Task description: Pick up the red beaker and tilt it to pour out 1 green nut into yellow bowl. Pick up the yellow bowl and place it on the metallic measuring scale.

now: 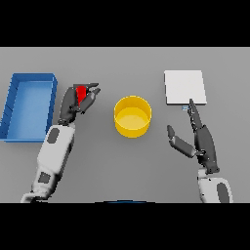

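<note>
On the grey table (122, 166) in front of me, my left hand (80, 100) has its dark fingers and thumb curled round the red beaker (81, 92). Only a small patch of its smooth red side shows between my fingers, so I cannot tell whether it stands upright or tilts. It sits between the blue bin (29, 105) on my left and the yellow bowl (133, 116), apart from both.

The bowl is round, with a thin, plain rim and a flat, glossy bottom. It rests on the table near the middle, and neither hand touches it. I cannot make out any nut inside it.

My right hand (202, 141) is well right of the bowl, fingers straight and loose, thumb spread toward the bowl, holding nothing. Its fingertips (191, 103) point up at the near edge of the scale (184, 87), a flat, pale grey square plate with a matte top.

The bin is a shallow rectangular tray with thin upright walls.
</note>
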